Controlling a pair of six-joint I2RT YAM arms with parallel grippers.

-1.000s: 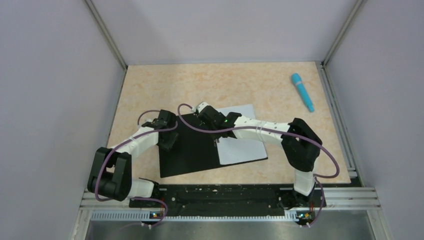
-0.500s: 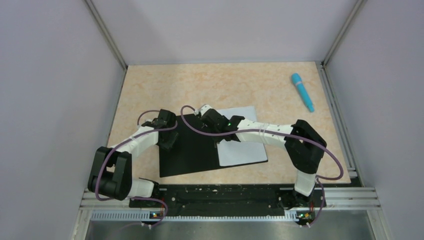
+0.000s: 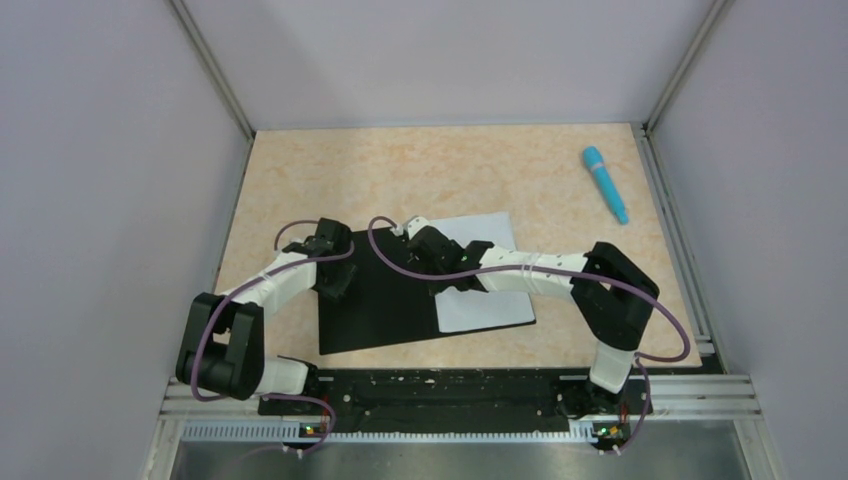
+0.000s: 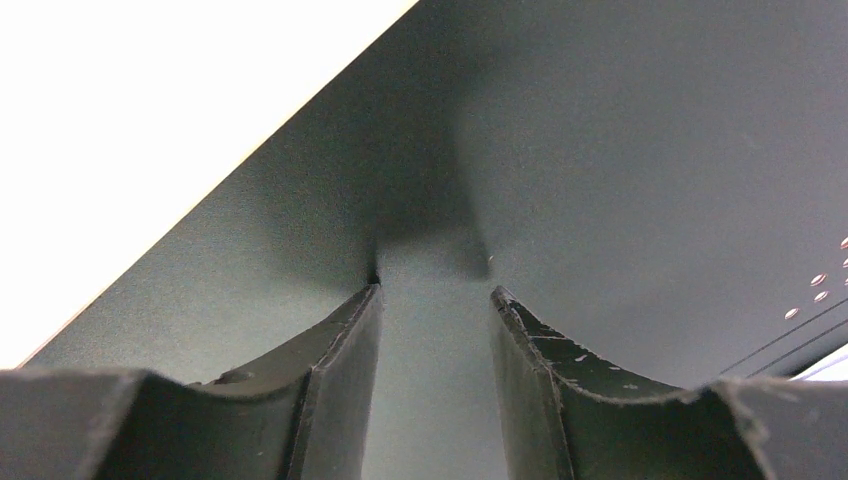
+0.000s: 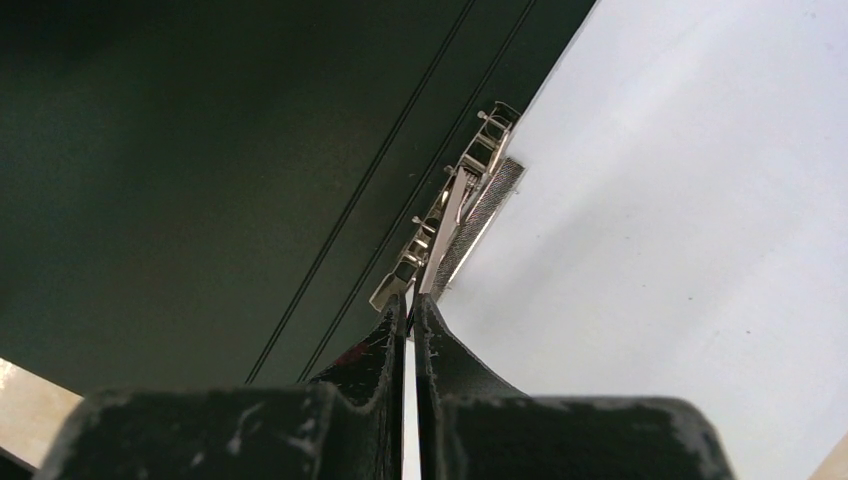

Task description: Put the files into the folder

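Note:
The folder (image 3: 375, 305) lies open on the table, black inside facing up. The white files (image 3: 490, 300) lie on its right half. My left gripper (image 3: 335, 282) rests on the left black cover near the middle of its left edge. In the left wrist view the left gripper (image 4: 433, 290) is open, fingertips against the black folder (image 4: 600, 150). My right gripper (image 3: 438, 280) is at the spine. In the right wrist view the right gripper (image 5: 410, 300) is shut on the lever of the metal clip (image 5: 455, 220), between the black cover (image 5: 200, 150) and the files (image 5: 680, 200).
A blue pen-like object (image 3: 605, 183) lies at the far right of the beige table (image 3: 420, 170). Grey walls stand close on the left, back and right. The arm bases and a black rail (image 3: 450, 395) run along the near edge.
My right wrist has shifted slightly right along the spine and the right elbow has sunk lower. The left arm, folder and files have not moved.

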